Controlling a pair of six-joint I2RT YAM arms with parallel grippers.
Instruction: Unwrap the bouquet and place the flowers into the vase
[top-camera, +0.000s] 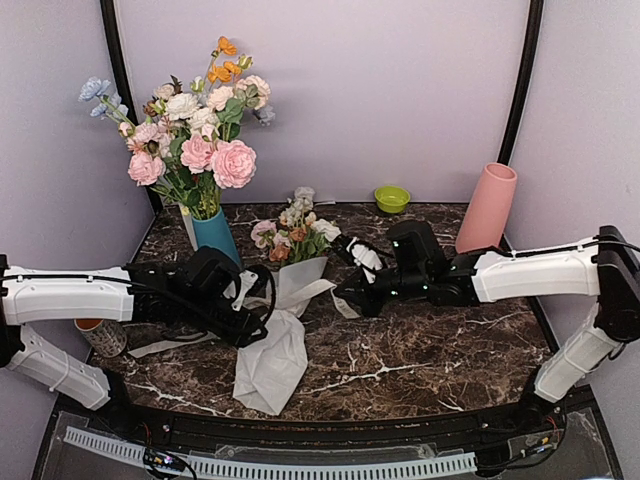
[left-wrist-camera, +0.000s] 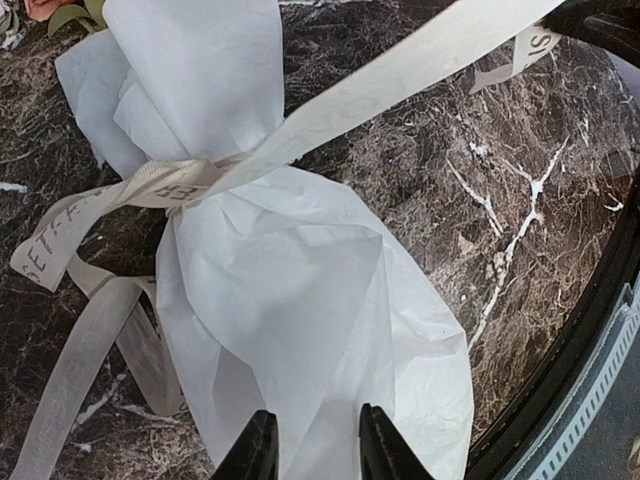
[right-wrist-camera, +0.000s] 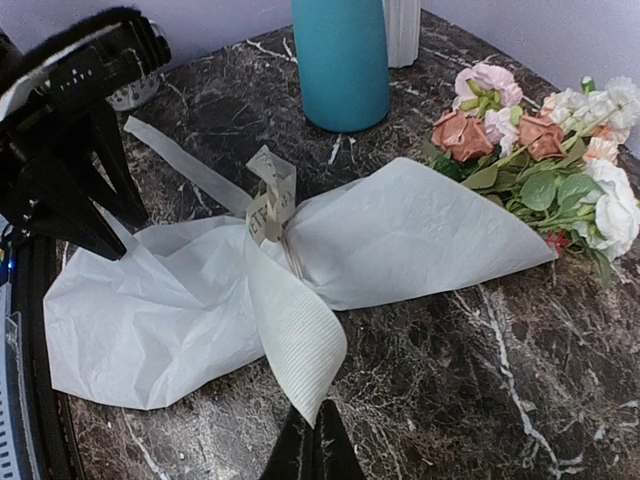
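The bouquet (top-camera: 283, 300) lies on the marble table, its flowers (top-camera: 295, 235) (right-wrist-camera: 560, 170) pointing toward the back and its cream paper (left-wrist-camera: 290, 290) (right-wrist-camera: 420, 230) toward me. My left gripper (top-camera: 255, 318) (left-wrist-camera: 315, 440) straddles the paper's lower end, and the paper fills the gap between its fingers. My right gripper (top-camera: 345, 297) (right-wrist-camera: 315, 440) is shut on the tip of one ribbon tail (right-wrist-camera: 295, 340), which runs taut (left-wrist-camera: 400, 80) from the knot (left-wrist-camera: 185, 183) (right-wrist-camera: 270, 210). The salmon-pink vase (top-camera: 487, 207) stands upright at the back right, apart from both arms.
A teal vase (top-camera: 215, 235) (right-wrist-camera: 340, 60) holding a big mixed arrangement (top-camera: 190, 130) stands at the back left, close to the bouquet's flowers. A green bowl (top-camera: 391, 198) sits at the back. A small cup (top-camera: 100, 335) is near the left arm. The table's near edge (left-wrist-camera: 590, 330) is just beyond the paper.
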